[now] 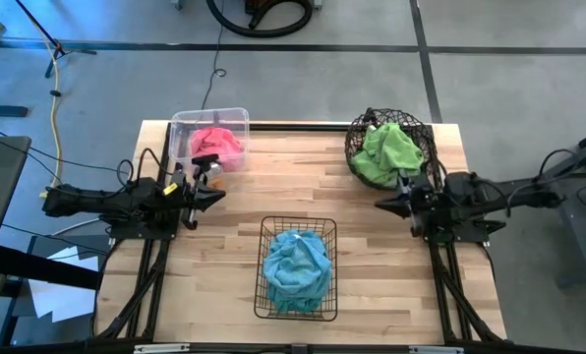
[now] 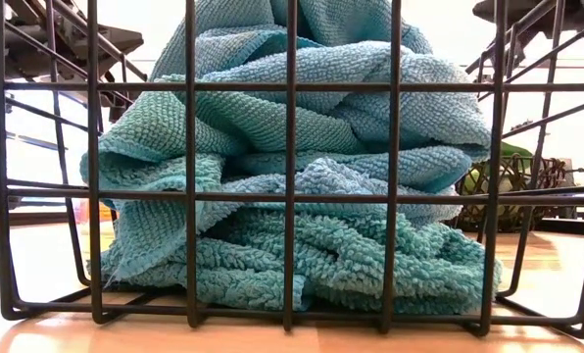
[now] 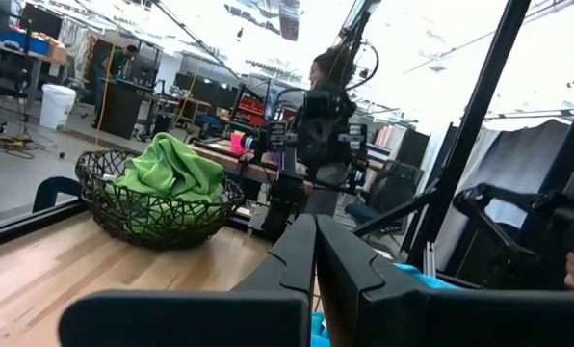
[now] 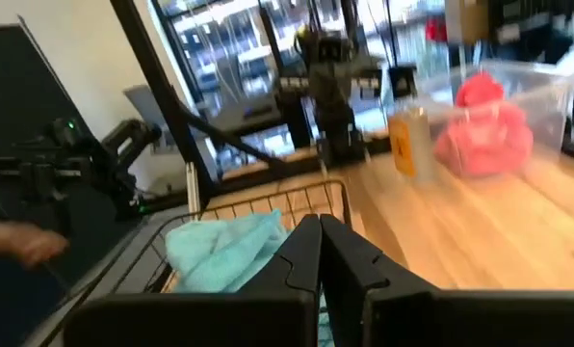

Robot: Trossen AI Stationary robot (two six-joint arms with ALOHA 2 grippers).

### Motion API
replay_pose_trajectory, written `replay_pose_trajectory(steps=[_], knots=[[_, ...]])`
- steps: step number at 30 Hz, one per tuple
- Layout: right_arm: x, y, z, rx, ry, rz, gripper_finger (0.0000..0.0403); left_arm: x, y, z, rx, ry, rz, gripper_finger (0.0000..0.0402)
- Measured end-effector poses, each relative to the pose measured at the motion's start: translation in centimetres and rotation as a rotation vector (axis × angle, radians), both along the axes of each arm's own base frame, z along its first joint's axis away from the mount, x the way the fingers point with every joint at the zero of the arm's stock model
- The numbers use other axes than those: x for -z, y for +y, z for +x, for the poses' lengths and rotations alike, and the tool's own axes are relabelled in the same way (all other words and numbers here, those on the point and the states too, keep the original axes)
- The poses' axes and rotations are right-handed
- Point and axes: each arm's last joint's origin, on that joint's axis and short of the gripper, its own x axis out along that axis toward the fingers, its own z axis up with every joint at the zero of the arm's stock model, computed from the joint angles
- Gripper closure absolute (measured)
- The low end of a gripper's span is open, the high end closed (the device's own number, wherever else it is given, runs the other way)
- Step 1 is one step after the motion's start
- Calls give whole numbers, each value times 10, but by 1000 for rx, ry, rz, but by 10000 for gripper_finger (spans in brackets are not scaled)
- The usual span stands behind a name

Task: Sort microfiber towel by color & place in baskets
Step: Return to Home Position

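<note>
Pink towels point(image 1: 215, 147) lie in the clear tub point(image 1: 180, 126) at the far left; they show as pink towels point(image 4: 483, 127) in the right wrist view. Lime green towels point(image 1: 388, 152) fill the round brown wire basket point(image 1: 356, 147) at the far right, also seen as green towels point(image 3: 170, 171). Light blue towels point(image 1: 296, 267) are heaped in the black grid basket point(image 1: 265, 229) near the front middle, filling the low view as blue towels point(image 2: 302, 167). My left gripper point(image 1: 219, 198) is shut and empty beside the tub. My right gripper point(image 1: 380, 204) is shut and empty beside the round basket.
The bare wooden table top point(image 1: 293, 187) lies between the two grippers and the three containers. A person point(image 3: 326, 125) stands in the room beyond the table, and a hand point(image 4: 22, 243) shows at the edge of the right wrist view. Cables lie on the floor past the far edge.
</note>
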Motion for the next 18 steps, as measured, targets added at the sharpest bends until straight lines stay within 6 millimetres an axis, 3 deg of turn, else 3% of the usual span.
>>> replay_pose_trajectory(steps=[5,18], knots=[[28,-1,-5,1,-133,-73,402,0,0,0,0,1,0,401],[73,2,-4,-85,-249,-139,403,0,0,0,0,1,0,401]])
